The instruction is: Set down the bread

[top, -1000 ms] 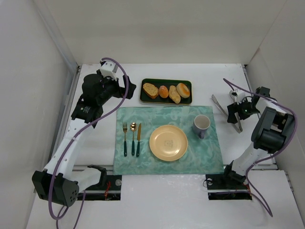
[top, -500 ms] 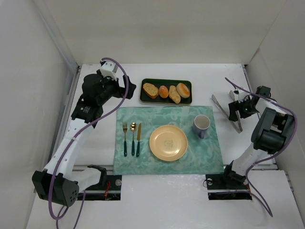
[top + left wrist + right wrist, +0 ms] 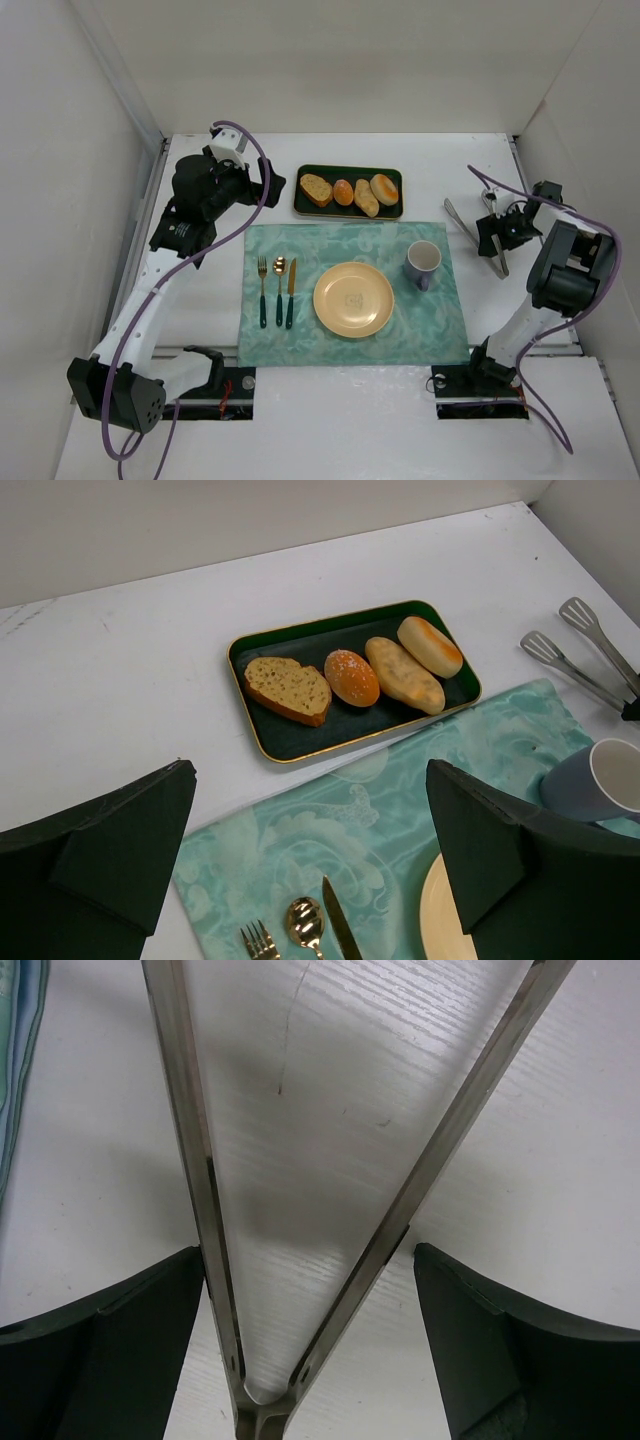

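Four baked pieces lie in a row in the dark tray [image 3: 305, 209] at the far side of the table [image 3: 450, 160] in the top view. The bread [image 3: 316, 189], a flat toasted slice, is the leftmost and nothing touches it. Nearer, a green placemat [image 3: 440, 320] carries cutlery, a bare yellow plate [image 3: 353, 299] and a mug [image 3: 423, 262]. The left gripper [image 3: 268, 186] hangs just left of the tray, while the right gripper [image 3: 497, 232] sits low over the tongs [image 3: 462, 222] lying on the table right of the placemat. From the left wrist, the slice shows crumb face up at the tray's left end, just beside the round orange bun. That gripper's fingers stand wide apart with nothing between them. Both tong heads show at the right edge, apart from each other and gripping nothing. From the right wrist, the two steel arms splay in a wide V from their hinge at the bottom, fully sprung. The fingers straddle them near the hinge, one pad against the left arm and the other just off the right arm, not squeezing. My reading is that the step in hand is taking up the tongs, with the bread not yet reached. Next the fingers likely need to close enough to lift the tool without snapping it shut, then carry it across to the slice.
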Motion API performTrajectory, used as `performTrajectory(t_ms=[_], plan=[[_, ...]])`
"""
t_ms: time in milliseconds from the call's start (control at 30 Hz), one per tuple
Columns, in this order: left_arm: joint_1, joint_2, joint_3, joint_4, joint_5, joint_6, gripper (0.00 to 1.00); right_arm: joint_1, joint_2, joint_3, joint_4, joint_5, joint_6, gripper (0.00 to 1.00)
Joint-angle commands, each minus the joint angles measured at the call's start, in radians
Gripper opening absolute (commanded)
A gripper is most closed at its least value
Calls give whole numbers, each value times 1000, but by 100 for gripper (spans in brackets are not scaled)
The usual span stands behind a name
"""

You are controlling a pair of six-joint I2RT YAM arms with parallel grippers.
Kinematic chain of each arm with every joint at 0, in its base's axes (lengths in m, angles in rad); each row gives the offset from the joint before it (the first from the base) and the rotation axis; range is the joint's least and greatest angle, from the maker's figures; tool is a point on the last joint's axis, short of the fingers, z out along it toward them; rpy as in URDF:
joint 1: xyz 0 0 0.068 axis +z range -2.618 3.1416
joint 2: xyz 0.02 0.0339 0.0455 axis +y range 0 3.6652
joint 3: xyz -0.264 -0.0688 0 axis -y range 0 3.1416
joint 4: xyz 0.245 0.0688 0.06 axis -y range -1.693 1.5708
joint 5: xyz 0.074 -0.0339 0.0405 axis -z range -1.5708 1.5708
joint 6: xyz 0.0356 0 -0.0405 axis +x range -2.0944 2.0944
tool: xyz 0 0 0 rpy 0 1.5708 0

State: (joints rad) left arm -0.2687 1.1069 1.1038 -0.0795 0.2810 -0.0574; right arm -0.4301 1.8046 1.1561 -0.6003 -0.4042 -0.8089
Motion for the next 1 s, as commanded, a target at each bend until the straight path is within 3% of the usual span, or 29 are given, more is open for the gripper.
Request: performTrajectory(t_ms=[0,100,633,967], plan=[[-3,-9,33,34,17,-4,100,5,24,45,-38,-2,-18,90],[-3,-9,33,34,17,-4,100,5,33,45,-38,7,-18,90],[-3,-9,33,34,17,-4,100,14,13,36,-16,27,-7,64],[-3,-18,33,34,17,-4,100,14,-125,40,28,-39,66,61]])
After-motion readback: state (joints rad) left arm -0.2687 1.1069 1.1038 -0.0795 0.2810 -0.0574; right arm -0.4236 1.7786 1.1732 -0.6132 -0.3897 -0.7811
